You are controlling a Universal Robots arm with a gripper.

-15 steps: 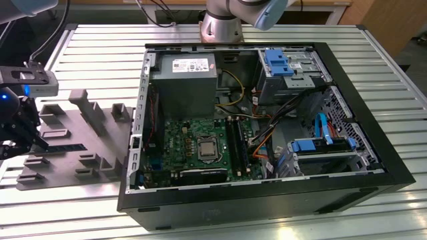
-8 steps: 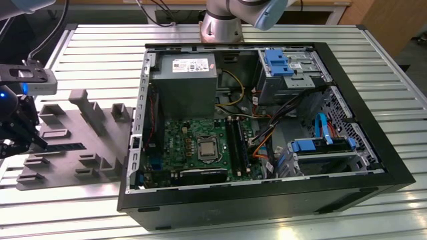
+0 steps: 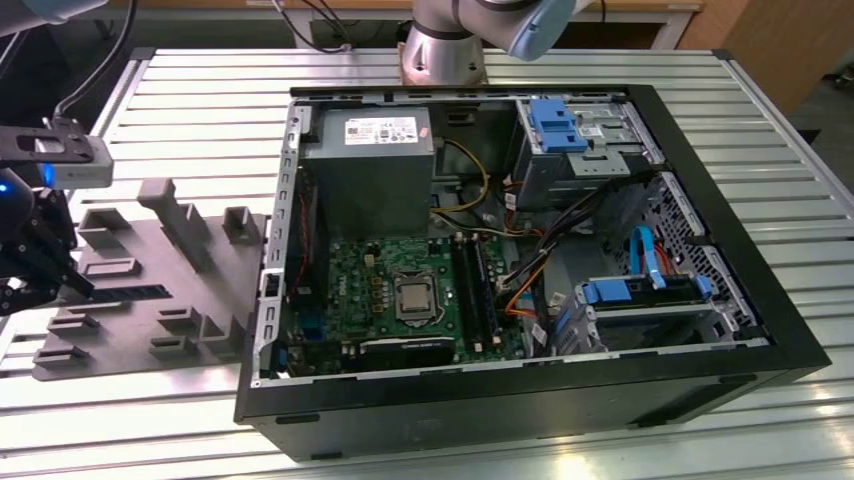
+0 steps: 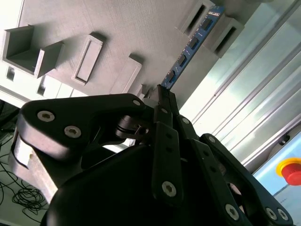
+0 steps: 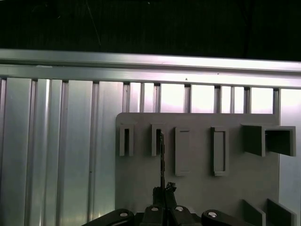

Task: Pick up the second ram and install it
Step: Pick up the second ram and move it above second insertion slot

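Note:
The second ram (image 4: 190, 47) is a thin blue stick standing on its edge in the gray fixture (image 4: 117, 33), its far end between two upright posts. In the first wrist view the ram (image 5: 162, 157) appears edge-on as a dark line. My gripper (image 4: 161, 94) has its fingers pressed together on the ram's near end, and the fingertips (image 5: 158, 191) hug the stick on both sides. In the exterior view my gripper (image 3: 30, 288) hangs at the far left over the fixture (image 3: 147, 300), with the ram (image 3: 134, 292) held in its fingertips.
An open black computer case (image 3: 534, 400) lies on the slatted metal table (image 3: 761, 250) to the exterior view's right of the fixture. Its green motherboard (image 3: 367, 290) carries long black memory slots (image 3: 471, 285), cables and blue drive brackets. A red button (image 4: 290, 170) sits past the table edge.

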